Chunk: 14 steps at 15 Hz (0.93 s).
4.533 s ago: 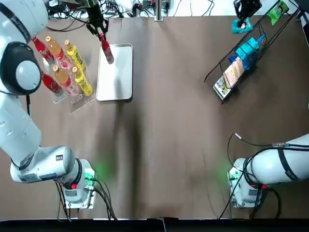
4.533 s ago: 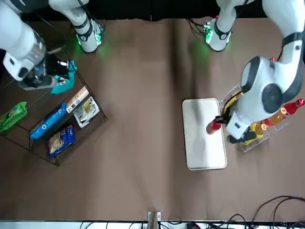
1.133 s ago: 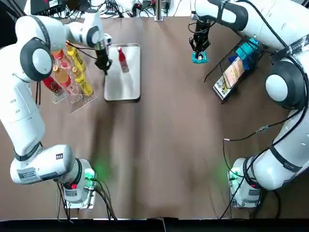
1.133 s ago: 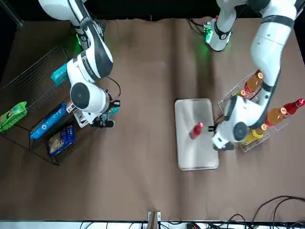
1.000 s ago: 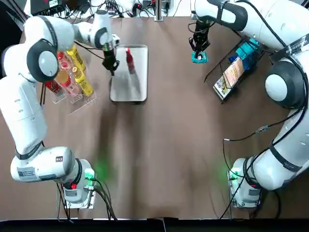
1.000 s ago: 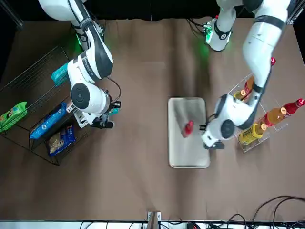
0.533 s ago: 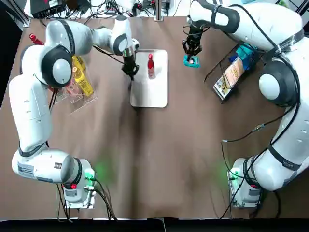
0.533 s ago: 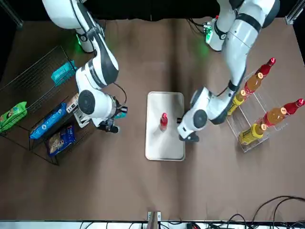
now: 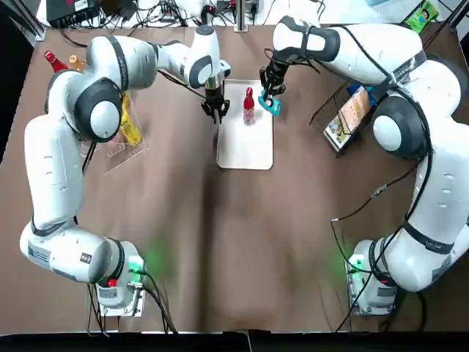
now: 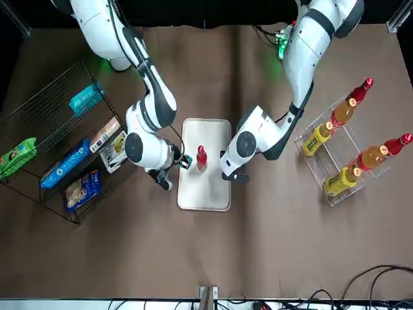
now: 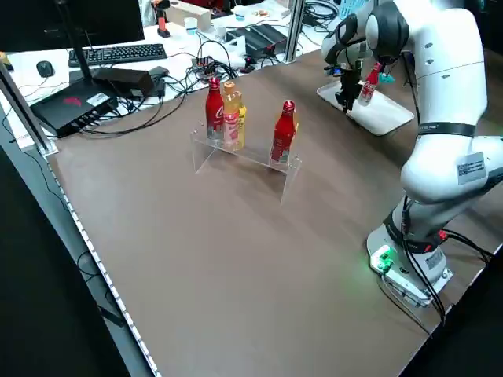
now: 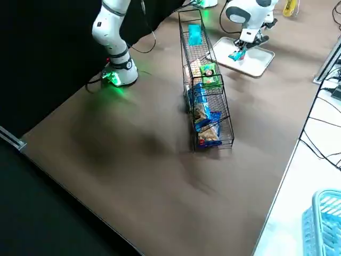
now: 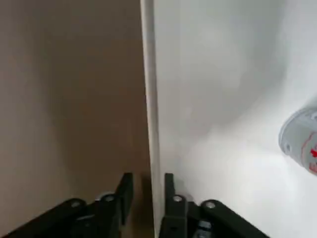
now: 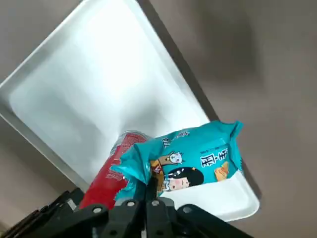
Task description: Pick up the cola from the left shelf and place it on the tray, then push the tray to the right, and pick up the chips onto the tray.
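The cola bottle, red with a white label, stands upright on the far part of the tray, a pale rectangular tray lying flat near the middle of the far half of the brown desk. The left gripper is down at the tray's left long edge, level with the bottle; the left wrist view shows its two fingers standing apart with the tray's raised rim between them, one finger over the desk and one inside the tray, not pinching that rim. The right gripper reaches in from the other side and is clamped on one edge of the chips packet, a small teal bag with printed figures. The packet hangs over the tray's right edge, just beside the cola bottle; from the right wrist view it overlaps the bottle's top, and whether it touches the tray cannot be told. At the robot's left, well apart from the tray, the clear shelf holds several upright bottles, red and yellow-orange ones. At the robot's right, a slanted wire rack holds more snack packets in blue, green and yellow.
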Tool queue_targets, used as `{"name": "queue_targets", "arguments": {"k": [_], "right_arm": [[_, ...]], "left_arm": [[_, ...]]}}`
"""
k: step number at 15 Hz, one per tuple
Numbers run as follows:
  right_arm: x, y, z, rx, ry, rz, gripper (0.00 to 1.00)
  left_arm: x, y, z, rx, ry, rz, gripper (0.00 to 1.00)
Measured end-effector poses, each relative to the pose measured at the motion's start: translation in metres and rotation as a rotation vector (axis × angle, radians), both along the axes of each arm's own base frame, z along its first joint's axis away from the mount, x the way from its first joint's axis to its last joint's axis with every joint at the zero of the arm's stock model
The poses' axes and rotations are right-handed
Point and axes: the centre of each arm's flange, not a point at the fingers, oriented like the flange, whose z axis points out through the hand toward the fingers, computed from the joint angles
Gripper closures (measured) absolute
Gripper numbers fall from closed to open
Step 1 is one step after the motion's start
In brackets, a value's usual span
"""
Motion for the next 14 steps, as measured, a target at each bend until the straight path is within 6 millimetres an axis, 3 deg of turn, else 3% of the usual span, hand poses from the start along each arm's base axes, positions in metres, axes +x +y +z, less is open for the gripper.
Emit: {"name": "queue_targets", "arguments": {"k": [2,4,7,9,11,14], "right_arm": [[0.002,-0.002,-0.004,0.033,0.041,-0.068,0.98],[0.003,-0.004,-0.016,0.058,0.08,-0.108,0.98],[0.0,-0.005,-0.041,0.062,0.129,-0.139,0.98],[-0.001,-0.006,-0.054,0.052,0.146,-0.145,0.97],[-0.002,-0.007,-0.061,0.047,0.154,-0.146,0.93],[-0.001,-0.007,-0.061,0.047,0.152,-0.146,0.67]], "left_arm": [[0.014,0.012,0.005,-0.01,-0.018,0.028,0.47],[0.041,0.038,0.022,-0.021,-0.055,0.076,0.29],[0.089,0.11,0.081,-0.011,-0.155,0.147,0.02],[0.106,0.163,0.134,0.036,-0.196,0.155,0.0],[0.105,0.202,0.188,0.077,-0.207,0.148,0.0],[0.086,0.235,0.265,0.128,-0.22,0.132,0.0]]}}
